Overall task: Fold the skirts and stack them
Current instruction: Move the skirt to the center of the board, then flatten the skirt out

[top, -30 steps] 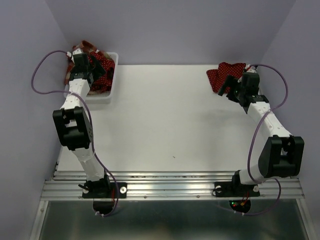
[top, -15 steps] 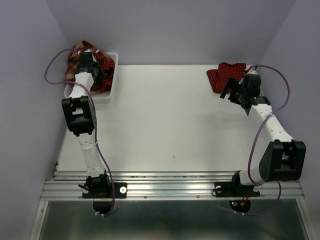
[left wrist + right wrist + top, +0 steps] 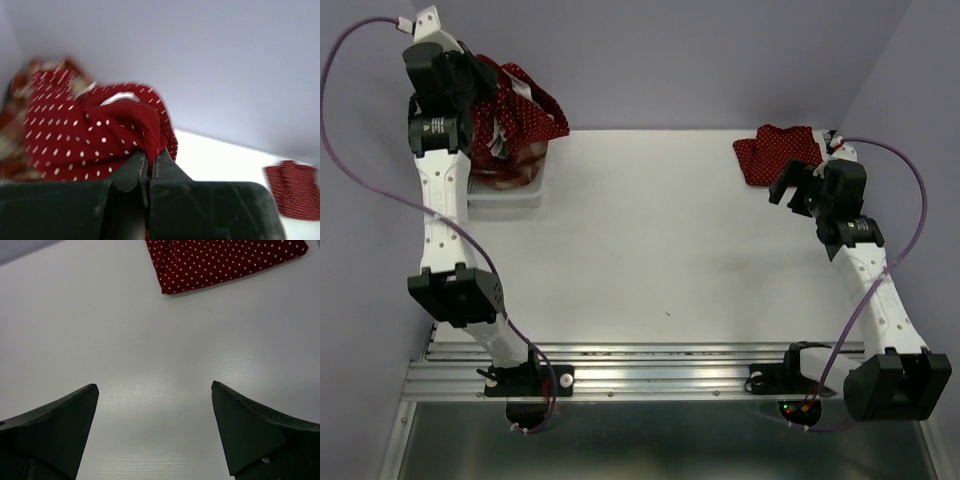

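A dark red polka-dot skirt (image 3: 525,112) hangs bunched above the white basket (image 3: 508,197), pinched at its hem by my left gripper (image 3: 480,82), which is raised high at the back left. In the left wrist view that gripper (image 3: 149,157) is shut on the skirt (image 3: 90,135), and the plaid skirt (image 3: 11,130) shows blurred at the far left. A second polka-dot skirt (image 3: 772,152) lies folded flat at the back right of the table. My right gripper (image 3: 792,186) hovers open just in front of it, and that skirt (image 3: 225,260) lies beyond the fingers (image 3: 250,425).
The white basket stands at the table's back left corner, with plaid cloth (image 3: 498,172) inside it. Lilac walls close in the back and both sides. The white table (image 3: 650,240) stretches between the two arms.
My left gripper has shut on the polka-dot skirt in the basket and lifted it well above the rim. The right arm has drawn back a little from the folded skirt.
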`<action>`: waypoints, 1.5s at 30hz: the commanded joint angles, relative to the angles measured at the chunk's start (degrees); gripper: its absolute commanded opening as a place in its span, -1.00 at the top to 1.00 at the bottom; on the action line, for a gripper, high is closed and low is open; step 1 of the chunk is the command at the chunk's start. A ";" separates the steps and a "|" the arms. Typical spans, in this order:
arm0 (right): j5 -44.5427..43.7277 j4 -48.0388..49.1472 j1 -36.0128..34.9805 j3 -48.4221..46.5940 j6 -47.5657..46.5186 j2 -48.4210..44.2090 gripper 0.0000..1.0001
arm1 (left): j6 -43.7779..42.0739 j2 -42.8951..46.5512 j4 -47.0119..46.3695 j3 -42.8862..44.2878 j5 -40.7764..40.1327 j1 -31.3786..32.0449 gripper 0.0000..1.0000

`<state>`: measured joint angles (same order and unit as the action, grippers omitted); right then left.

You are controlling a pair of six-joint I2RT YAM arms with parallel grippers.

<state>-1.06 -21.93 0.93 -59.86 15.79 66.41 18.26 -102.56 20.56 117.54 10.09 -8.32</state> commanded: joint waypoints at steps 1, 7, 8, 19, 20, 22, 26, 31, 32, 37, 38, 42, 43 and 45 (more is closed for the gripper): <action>2.29 1.10 -0.05 0.53 1.61 -5.49 -1.00 | -0.68 13.52 -9.83 1.38 11.60 4.44 1.00; 3.08 1.10 -0.05 2.28 2.58 -12.88 -1.00 | -4.29 21.87 -12.46 0.24 14.68 24.10 1.00; 3.43 1.10 -0.05 2.55 2.93 -14.28 -1.00 | -2.89 22.58 -14.91 -0.37 18.27 25.79 1.00; 2.91 -4.16 -0.05 1.76 4.60 -15.09 -1.00 | 2.39 30.93 -26.53 -33.75 8.50 31.17 0.17; 2.99 -4.87 -0.05 1.50 4.77 -14.82 -1.00 | 2.74 31.02 -26.88 -37.00 7.59 31.17 0.09; 3.08 -7.24 -0.05 1.06 4.86 -14.29 -1.00 | 4.92 29.97 -27.23 -46.05 6.53 31.17 -0.12; 3.96 -10.76 -0.05 0.97 4.25 -12.72 -1.00 | 7.93 24.79 -25.84 -56.79 9.59 31.17 -0.97; 10.47 -12.96 -2.94 4.65 5.56 -9.55 -1.00 | 11.69 24.77 -15.55 -62.33 -6.82 31.26 -0.97; 9.51 -13.39 -5.30 5.96 5.74 -9.29 -1.00 | 12.41 25.22 -15.29 -64.17 -8.05 31.26 -0.97; 6.68 -19.10 -11.90 7.38 10.13 -11.56 -1.00 | 12.68 25.75 -16.77 -66.65 -7.81 31.26 -0.97; 7.29 -19.81 -13.31 8.08 11.09 -12.00 -1.00 | 12.33 25.49 -17.73 -66.73 -6.93 31.26 -0.97; 7.92 -18.60 -25.67 17.72 21.00 -15.42 -1.00 | 10.66 19.71 -22.84 -66.39 -3.06 31.17 -0.97; 7.48 -17.98 -27.98 19.15 23.04 -15.96 -1.00 | 10.57 18.38 -22.84 -65.69 -2.45 31.17 -0.97; 6.51 -17.09 -32.81 21.00 26.38 -16.14 -1.00 | 9.87 15.39 -22.66 -63.14 -0.17 31.17 -0.97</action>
<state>6.24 -39.27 -24.29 -42.72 32.27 51.66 29.87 -81.87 0.69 51.81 6.35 22.76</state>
